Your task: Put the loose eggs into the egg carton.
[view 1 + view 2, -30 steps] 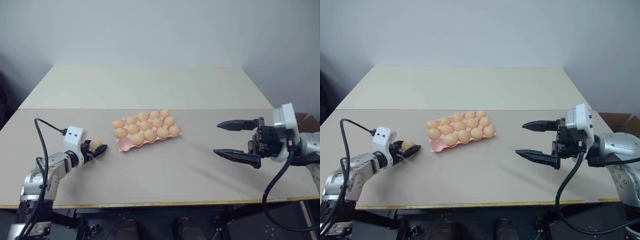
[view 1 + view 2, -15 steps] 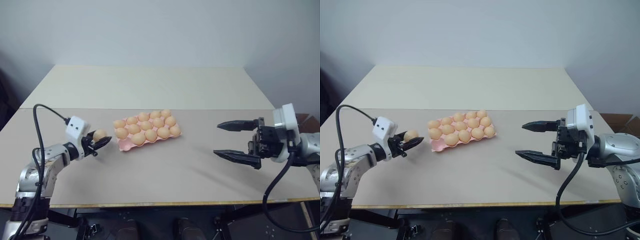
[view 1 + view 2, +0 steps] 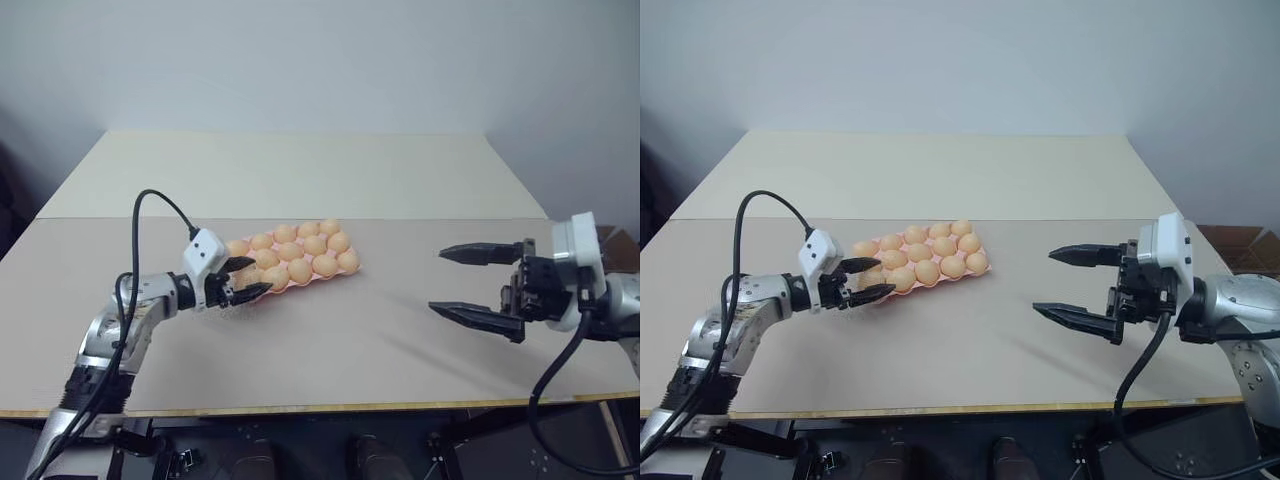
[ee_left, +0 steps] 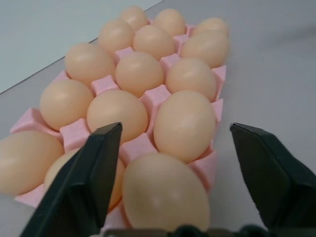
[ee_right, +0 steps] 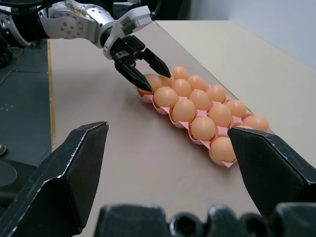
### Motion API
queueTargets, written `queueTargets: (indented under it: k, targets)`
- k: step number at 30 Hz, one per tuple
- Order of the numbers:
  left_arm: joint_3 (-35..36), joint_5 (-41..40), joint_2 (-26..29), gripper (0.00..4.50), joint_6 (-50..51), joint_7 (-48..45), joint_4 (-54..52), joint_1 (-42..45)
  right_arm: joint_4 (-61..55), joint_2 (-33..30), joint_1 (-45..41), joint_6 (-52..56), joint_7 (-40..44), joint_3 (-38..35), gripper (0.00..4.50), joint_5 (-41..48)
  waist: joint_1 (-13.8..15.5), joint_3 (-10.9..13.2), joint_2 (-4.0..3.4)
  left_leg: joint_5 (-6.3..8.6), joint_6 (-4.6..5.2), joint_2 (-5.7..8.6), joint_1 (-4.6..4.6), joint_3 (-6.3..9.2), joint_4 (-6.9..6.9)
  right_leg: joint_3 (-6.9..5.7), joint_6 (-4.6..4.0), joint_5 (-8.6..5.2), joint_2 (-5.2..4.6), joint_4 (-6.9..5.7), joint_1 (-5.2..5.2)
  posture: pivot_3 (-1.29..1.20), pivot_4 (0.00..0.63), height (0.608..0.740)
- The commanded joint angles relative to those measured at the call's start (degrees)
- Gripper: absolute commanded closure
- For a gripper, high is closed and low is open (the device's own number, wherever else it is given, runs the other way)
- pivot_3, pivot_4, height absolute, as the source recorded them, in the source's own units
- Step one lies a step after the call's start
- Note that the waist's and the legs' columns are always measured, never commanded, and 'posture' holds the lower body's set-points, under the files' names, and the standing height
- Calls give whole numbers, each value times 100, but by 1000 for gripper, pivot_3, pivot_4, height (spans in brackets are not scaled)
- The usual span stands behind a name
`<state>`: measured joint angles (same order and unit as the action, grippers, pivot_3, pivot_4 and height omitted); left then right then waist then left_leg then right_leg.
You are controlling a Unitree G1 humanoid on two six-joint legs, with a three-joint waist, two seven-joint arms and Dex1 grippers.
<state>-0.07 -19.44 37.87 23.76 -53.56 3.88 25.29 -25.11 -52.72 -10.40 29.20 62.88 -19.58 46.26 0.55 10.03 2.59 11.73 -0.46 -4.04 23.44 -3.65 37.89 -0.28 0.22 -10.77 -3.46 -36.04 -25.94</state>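
Note:
The pink egg carton (image 4: pixel 75 134) lies mid-table with several light orange eggs (image 3: pixel 300 248) sitting in its cups. My left gripper (image 3: pixel 256 277) is at the carton's near-left corner, open, its fingers apart on either side of the corner egg (image 4: pixel 165 197). That egg rests in its cup, and neither finger visibly touches it. Out to the right of the carton, my right gripper (image 3: pixel 438 280) hangs above the table, wide open and empty, pointing toward the carton. Loose eggs are out of view; every egg I see sits in a cup.
The beige table (image 3: pixel 330 350) runs to a front edge close to me. A paler tabletop (image 3: pixel 290 170) adjoins it behind the carton, up to the wall. A black cable (image 3: pixel 160 205) loops above my left wrist.
My left gripper carried an egg rightward and slightly up to the carton's near-left corner, then opened; the egg now sits in the corner cup. The right arm has stayed put.

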Motion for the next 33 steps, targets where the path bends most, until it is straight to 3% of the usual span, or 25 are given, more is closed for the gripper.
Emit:
queueTargets:
  k: [1, 5, 11, 18, 24, 29, 33]
  targets:
    - [113, -15, -16, 22, -127, -16, -32, 136, -202, -69, 21, 7, -76, -291, 0, 123, 6, 0, 0, 0, 0, 0, 0, 0, 0, 0, 0, 0, 0, 0, 0, 0, 150, 740]
    - [382, -149, 136, 22, -236, -120, -226, 25, -222, -59, 34, 1, -115, -295, 0, 130, 5, 0, 0, 0, 0, 0, -1, 0, 0, -1, 0, 0, 0, 0, 0, 0, 150, 740]
    - [1445, -863, 737, 22, -139, -605, -652, -354, -64, -45, -53, -42, -80, -196, 0, 60, -45, 0, 0, 0, 0, -1, -1, 1, 0, 0, 0, 0, 0, -1, -2, 0, 150, 740]
    - [3178, -1786, 1751, 22, 304, -1482, -1596, -1812, 269, 20, -60, -128, 83, 14, 0, -95, -101, 0, -1, 0, -1, -4, -2, -3, -1, -1, -34, -21, -4, 1, -4, 0, 150, 740]
    - [4395, -2253, 1359, 22, 832, -1019, -2900, -3263, 683, 31, -207, -199, 305, 214, 0, -270, -73, 0, -2, 1, -1, -5, -6, -7, -1, -2, -36, -23, -8, 2, -4, 0, 150, 740]
    - [4729, -2390, 868, 22, 1015, -471, -3753, -4118, 947, 89, -465, -203, 392, 418, 0, -368, -73, 0, -1, 1, -2, -6, -6, -9, -1, 0, -36, -24, -5, 1, -6, 0, 150, 740]
    - [4791, -2465, 785, 22, 1057, -192, -3984, -4345, 1144, 120, -682, -249, 483, 577, 0, -471, -48, 0, -1, 1, -2, -6, -8, -8, -1, 0, -37, -24, -5, 0, -5, 0, 150, 740]
